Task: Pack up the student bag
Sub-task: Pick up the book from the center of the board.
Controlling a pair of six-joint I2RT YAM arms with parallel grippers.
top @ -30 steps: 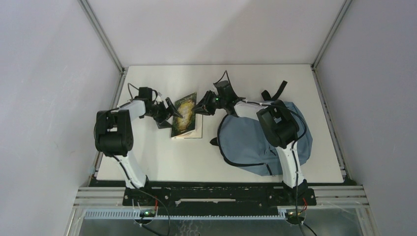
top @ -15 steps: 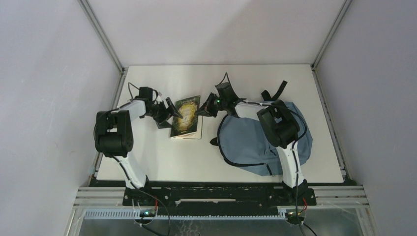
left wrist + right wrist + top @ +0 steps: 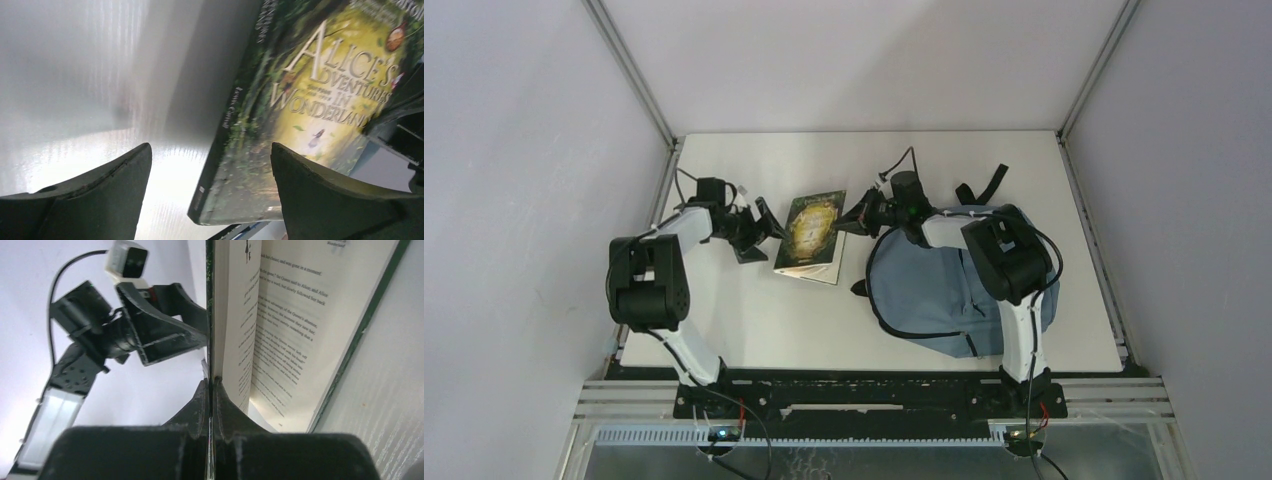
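1. Firstly, the left gripper (image 3: 762,230) stands wide open and holds nothing; both its fingers (image 3: 100,200) are bare.
2. A book (image 3: 812,236) with a green and yellow cover is just in front of these fingers. In the left wrist view its spine and one corner reach into the gap between them, but I see no touch.
3. The right gripper (image 3: 852,215) is closed tight on the book's front cover. Its fingers (image 3: 222,400) pinch the thin board at the edge opposite to the spine.
4. In the right wrist view the printed pages fan away from the pinched cover on one side of the fingers, and the back cover with its green edge lies beyond them.
5. The two grippers face each other, with the book between their fingertips.
6. The bag (image 3: 934,290) lies flat on the table (image 3: 754,320) behind the right fingers, under the right arm. Its black-trimmed edge is near these fingers, on the side away from the book.
7. The bag is well apart from the left fingers, past the book.
8. Whether the bag's zip is open, I cannot tell.
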